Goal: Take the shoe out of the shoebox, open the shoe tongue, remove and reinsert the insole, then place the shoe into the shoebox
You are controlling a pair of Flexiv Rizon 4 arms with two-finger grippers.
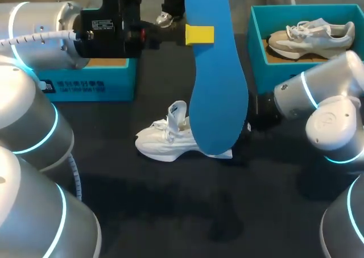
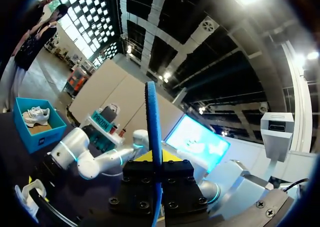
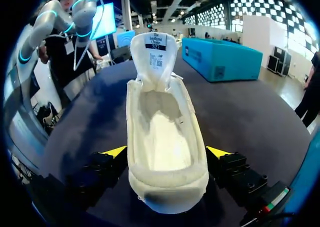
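High above the table hangs the blue insole (image 1: 216, 70), toe down, with my left gripper (image 1: 200, 34) shut on its upper edge. The left wrist view has the insole (image 2: 152, 122) edge-on between that gripper's (image 2: 155, 159) fingers. Below it the white shoe (image 1: 168, 138) stands upright on the black table, tongue (image 3: 154, 52) pulled up and its inside bare. My right gripper (image 3: 167, 152) is open, one yellow tip on each side of the shoe's (image 3: 165, 137) heel. In the head view the insole hides that gripper. A teal shoebox (image 1: 91, 79) stands at the back left.
A second teal shoebox (image 1: 261, 48) at the back right holds a beige shoe (image 1: 310, 36). My right arm (image 1: 318, 99) lies low along the table's right side. In the left wrist view the box with the beige shoe (image 2: 35, 124) stands on the edge of the table.
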